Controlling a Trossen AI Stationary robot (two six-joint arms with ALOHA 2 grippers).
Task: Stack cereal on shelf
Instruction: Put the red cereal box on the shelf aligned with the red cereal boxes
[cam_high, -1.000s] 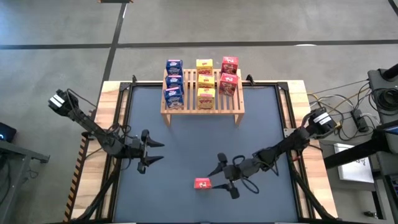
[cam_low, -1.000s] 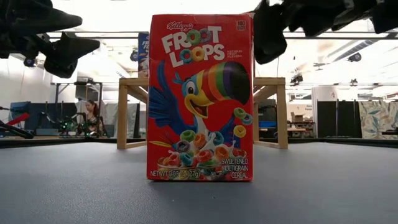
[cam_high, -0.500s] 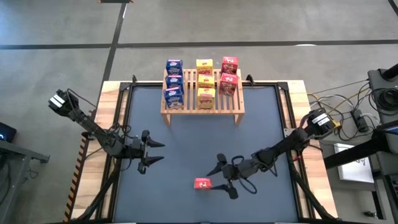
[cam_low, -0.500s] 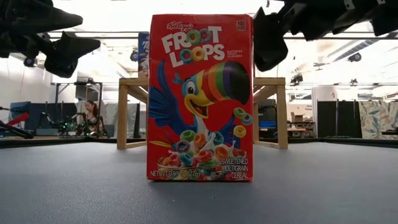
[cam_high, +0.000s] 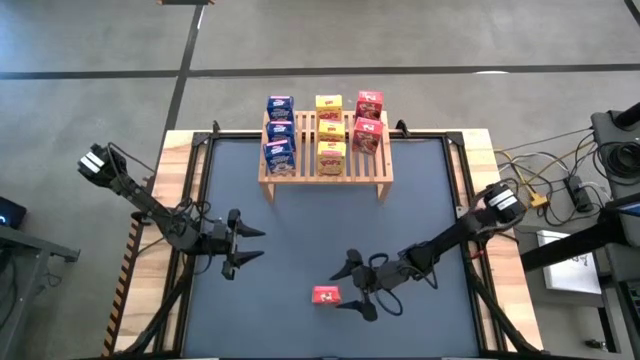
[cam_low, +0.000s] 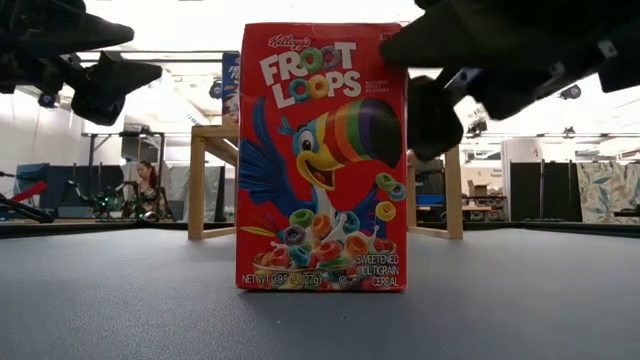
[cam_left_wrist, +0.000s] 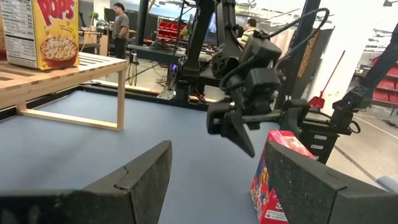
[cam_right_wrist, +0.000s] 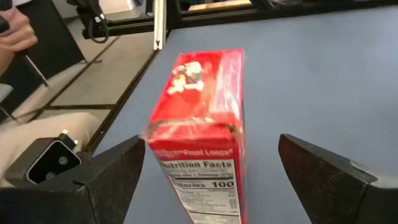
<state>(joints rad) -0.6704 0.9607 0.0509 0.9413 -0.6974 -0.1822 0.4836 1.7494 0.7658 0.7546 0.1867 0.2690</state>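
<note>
One red cereal box (cam_high: 325, 295) stands upright on its bottom end on the dark table top near the front edge; it also shows in the low view (cam_low: 322, 155) and the right wrist view (cam_right_wrist: 202, 124). My right gripper (cam_high: 352, 287) is open just right of it. One finger stands on either side of the box's top (cam_right_wrist: 211, 142), apart from it. The wooden shelf (cam_high: 325, 170) stands at the far edge and carries three blue, three yellow and two red boxes. My left gripper (cam_high: 245, 248) waits open and empty at the left.
The table's black frame rails (cam_high: 190, 250) run along both sides. A small camera unit (cam_right_wrist: 50, 162) sits at the front edge near the box. Cables (cam_high: 560, 185) lie right of the table. A person's hand (cam_right_wrist: 12, 25) shows beyond the table.
My right gripper has moved toward the table's left edge and a little down, closing in on the red box, and stays open. Its fingers now stand beside the box's top. The box has not moved.
</note>
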